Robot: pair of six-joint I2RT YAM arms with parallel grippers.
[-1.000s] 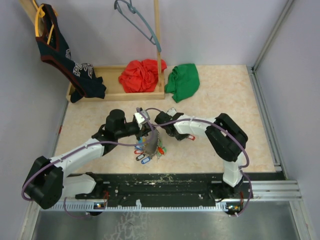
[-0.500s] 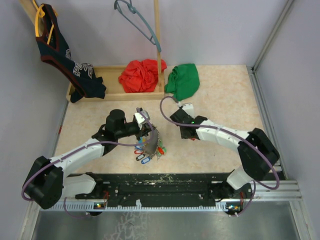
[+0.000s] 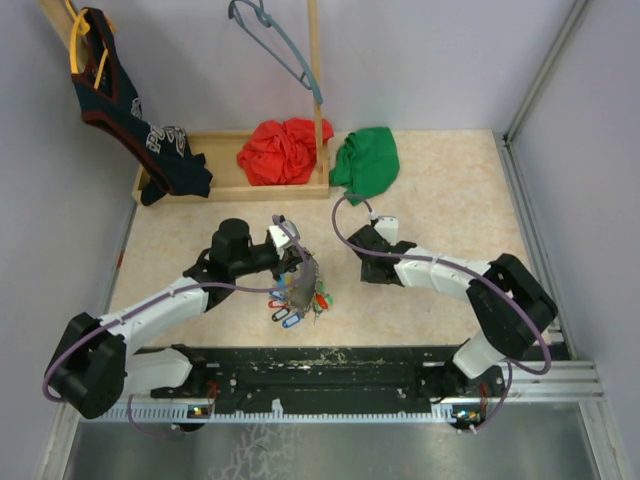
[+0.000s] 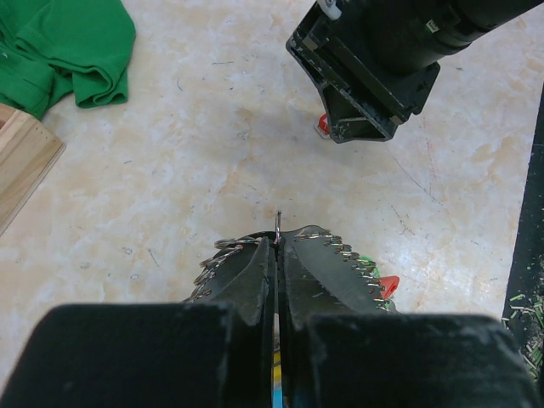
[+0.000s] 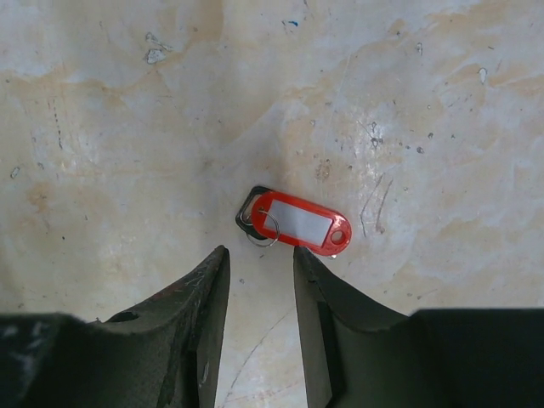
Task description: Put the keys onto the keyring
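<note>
Left gripper (image 4: pixel 278 246) is clamped tight on the keyring (image 4: pixel 278 218), holding it up. Right gripper (image 5: pixel 260 255) hovers part-open and empty over the red key (image 5: pixel 293 223), apparently to grab it.

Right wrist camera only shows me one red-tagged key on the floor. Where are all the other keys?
Observer: The other keys hang on the keyring, over toward the left arm from your right pincer.
Operator: Is anybody holding that ring?
Observer: Yes, the left pincer is shut on it.
Operator: What's farther away, past my key?
Observer: A green cloth lies at the far side of the table.
</note>
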